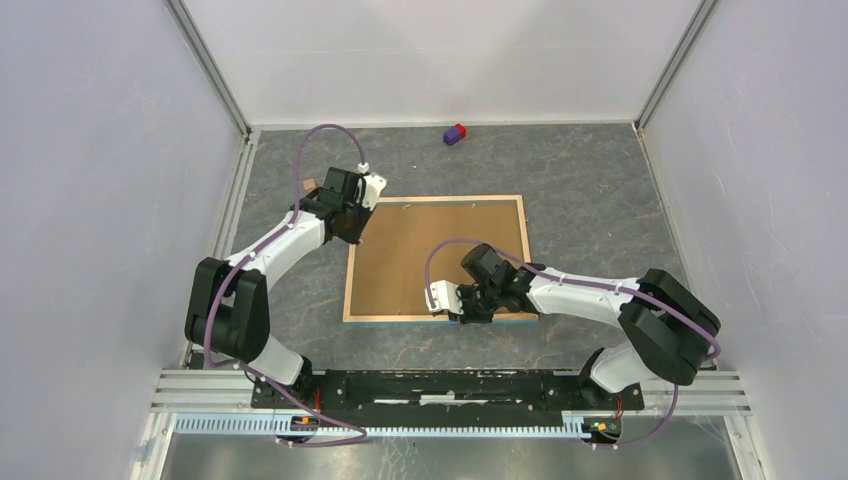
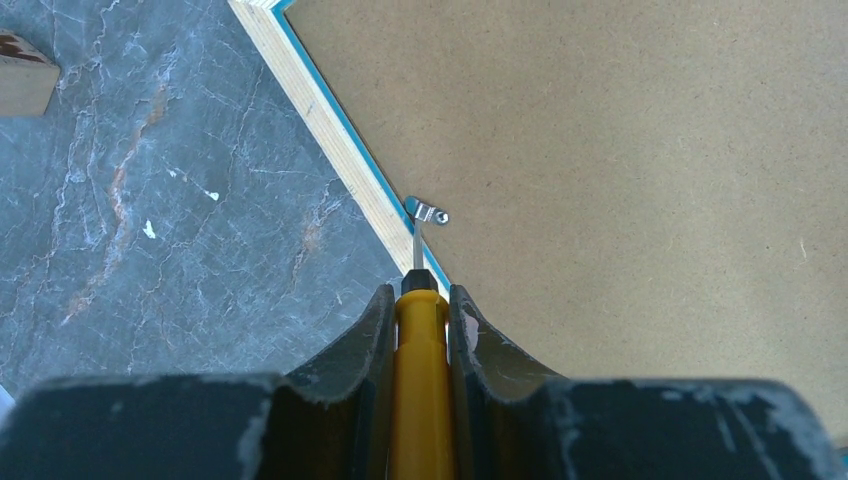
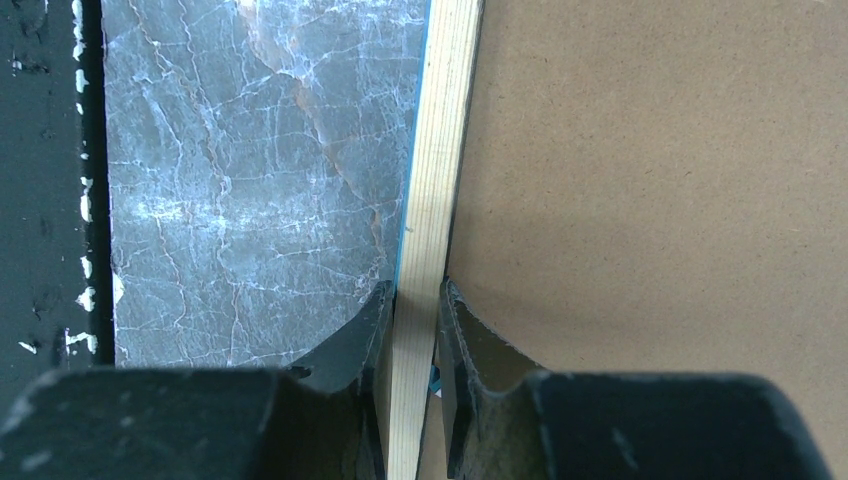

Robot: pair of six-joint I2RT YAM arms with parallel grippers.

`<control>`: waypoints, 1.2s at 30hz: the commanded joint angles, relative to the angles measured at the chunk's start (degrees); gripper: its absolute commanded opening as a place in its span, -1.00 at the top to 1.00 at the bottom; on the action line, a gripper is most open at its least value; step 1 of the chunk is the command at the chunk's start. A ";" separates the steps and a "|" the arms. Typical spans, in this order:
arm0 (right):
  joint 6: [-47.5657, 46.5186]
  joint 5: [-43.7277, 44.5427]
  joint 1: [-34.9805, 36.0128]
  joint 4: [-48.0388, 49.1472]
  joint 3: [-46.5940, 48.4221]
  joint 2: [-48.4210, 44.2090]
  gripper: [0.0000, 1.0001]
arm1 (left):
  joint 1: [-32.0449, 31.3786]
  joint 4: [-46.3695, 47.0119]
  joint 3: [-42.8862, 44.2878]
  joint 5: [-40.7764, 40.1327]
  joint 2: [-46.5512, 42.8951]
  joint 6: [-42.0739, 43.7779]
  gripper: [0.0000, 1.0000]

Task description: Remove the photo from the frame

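The frame (image 1: 430, 250) lies face down mid-table, with its brown fibreboard back up inside a light wood rim (image 3: 440, 150) that has a blue edge. The photo is hidden under that back. At the frame's left rim, my left gripper (image 1: 352, 215) (image 2: 420, 292) is shut on a yellow-handled screwdriver (image 2: 421, 380). The screwdriver's thin blade touches a small metal tab (image 2: 427, 211) by the rim. My right gripper (image 1: 468, 308) (image 3: 414, 290) is shut on the frame's near rim, one finger outside it and one over the backing board (image 3: 650, 200).
A small purple and red block (image 1: 455, 134) sits near the back wall. A small brown piece (image 1: 309, 184) (image 2: 22, 75) lies left of the frame's far-left corner. White walls enclose the grey marbled table (image 1: 600, 190). The metal mounting rail (image 1: 450, 385) runs along the near edge.
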 commanded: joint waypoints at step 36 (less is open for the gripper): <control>-1.59 -5.41 1.05 -8.40 -1.35 4.57 0.80 | -1.26 16.31 -7.03 20.43 -5.20 -3.51 0.96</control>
